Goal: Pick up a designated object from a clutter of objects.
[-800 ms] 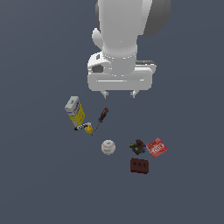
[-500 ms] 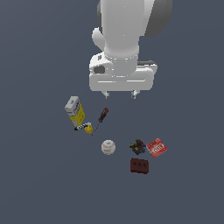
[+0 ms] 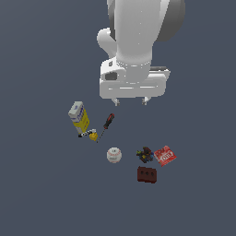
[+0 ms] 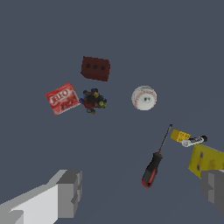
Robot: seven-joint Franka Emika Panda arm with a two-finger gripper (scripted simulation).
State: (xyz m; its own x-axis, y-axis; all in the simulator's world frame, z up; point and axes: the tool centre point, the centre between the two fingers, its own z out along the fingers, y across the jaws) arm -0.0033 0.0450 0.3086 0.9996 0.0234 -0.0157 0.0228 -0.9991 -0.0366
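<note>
The designated object [image 3: 145, 154] [image 4: 92, 101] is a small lumpy dark thing with red, blue and yellow bits, lying between the white baseball [image 3: 114, 155] [image 4: 144, 97] and the flat red packet [image 3: 165, 155] [image 4: 62, 98]. A dark red brick [image 3: 147, 174] [image 4: 95, 68] lies just beside it. My gripper [image 3: 131, 101] [image 4: 142, 194] hangs high above the clutter of objects, well apart from the lump, open with nothing between its fingers [image 4: 70, 193].
A red-handled screwdriver [image 3: 107, 124] [image 4: 153, 166], a yellow toy brick and a yellow-white box [image 3: 79, 117] [image 4: 207, 161] lie toward the exterior view's left. All rest on a flat grey-blue floor [image 3: 41, 193].
The arm's hand has shifted slightly toward the exterior view's right. The objects have not moved.
</note>
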